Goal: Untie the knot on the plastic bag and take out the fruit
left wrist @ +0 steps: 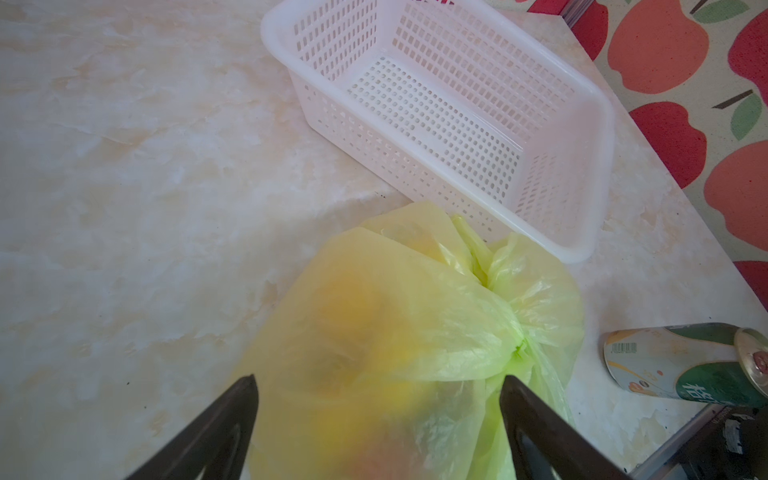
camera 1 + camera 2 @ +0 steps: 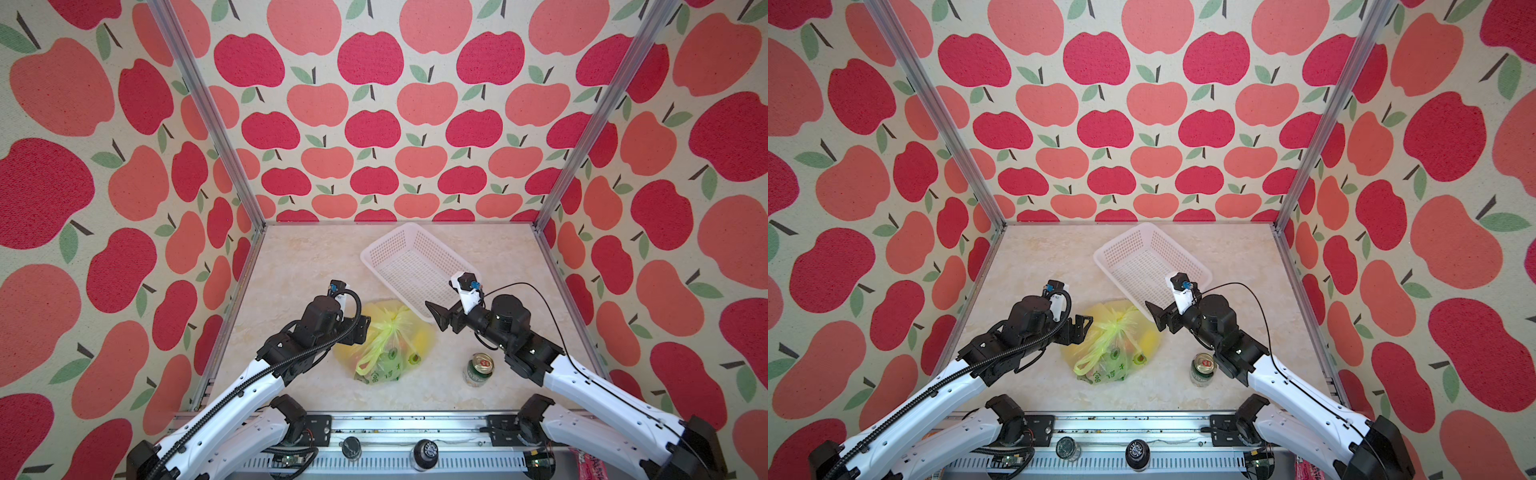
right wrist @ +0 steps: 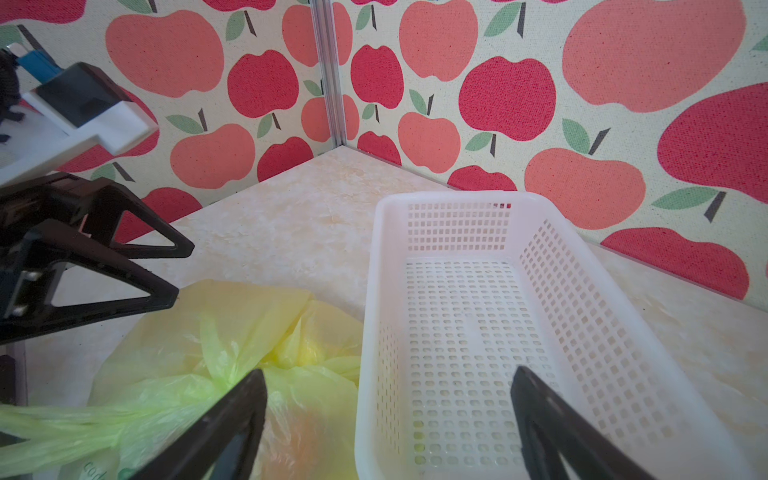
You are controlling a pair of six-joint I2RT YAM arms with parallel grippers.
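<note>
**Approach to untying.** The plastic bag [image 2: 384, 353] lay tied on the surface [image 2: 299, 266] beside the basket [image 2: 419, 266], with the fruit [image 2: 424, 338] inside. The left claw [image 1: 378, 386] and right claw [image 3: 388, 374] hovered wide open and empty on either side of the knot [image 2: 392, 328]. Next, one must pinch a loop. Only the right wrist view showed the left claw's spread fingers [image 3: 162, 293] side-on.

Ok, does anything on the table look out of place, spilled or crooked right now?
Nothing is spilled or damaged. The white mesh basket sits askew, diagonal to the edges of the table, its near corner right by the knotted plastic bag. A green drink can stands upright, apart from both.
</note>
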